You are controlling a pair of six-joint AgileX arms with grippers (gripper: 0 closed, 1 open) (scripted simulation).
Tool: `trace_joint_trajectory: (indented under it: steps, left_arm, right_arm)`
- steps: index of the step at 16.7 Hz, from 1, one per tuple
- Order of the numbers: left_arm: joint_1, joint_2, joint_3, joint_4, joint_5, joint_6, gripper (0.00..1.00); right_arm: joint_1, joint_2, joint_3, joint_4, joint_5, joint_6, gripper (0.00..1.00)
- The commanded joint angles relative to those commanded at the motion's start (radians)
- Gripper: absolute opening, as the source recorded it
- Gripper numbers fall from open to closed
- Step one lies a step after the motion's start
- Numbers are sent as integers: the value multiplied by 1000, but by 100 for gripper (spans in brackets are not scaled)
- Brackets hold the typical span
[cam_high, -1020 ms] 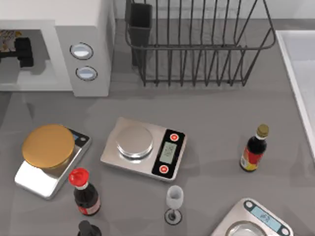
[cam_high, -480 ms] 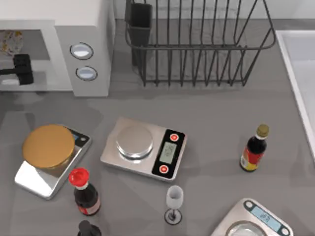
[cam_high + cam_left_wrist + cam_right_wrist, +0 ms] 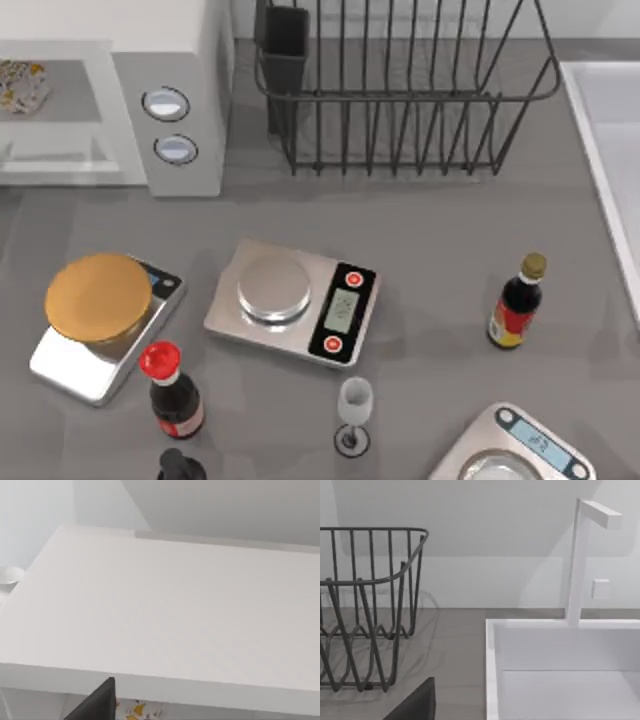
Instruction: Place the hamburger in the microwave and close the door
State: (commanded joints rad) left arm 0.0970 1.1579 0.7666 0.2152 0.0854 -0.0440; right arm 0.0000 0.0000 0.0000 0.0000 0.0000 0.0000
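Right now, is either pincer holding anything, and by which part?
Nothing appears held: the hamburger lies alone inside the microwave.

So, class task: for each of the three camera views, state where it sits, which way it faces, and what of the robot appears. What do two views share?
Top view: above the table, looking down on the microwave, the hamburger inside it, scales and bottles.
Left wrist view: on the left arm, facing the microwave's white top; one dark finger shows.
Right wrist view: on the right arm, facing the dish rack and sink; one dark finger shows.
Shared: top and left wrist views both show the hamburger.
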Motion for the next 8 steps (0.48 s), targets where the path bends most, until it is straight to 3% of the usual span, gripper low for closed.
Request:
trace_joint_trajectory:
  steps: [8]
  left_arm:
    - [-63,-837,-482,-110,-52,-2,100]
  right_arm:
    - [0,0,0,0,0,0,100]
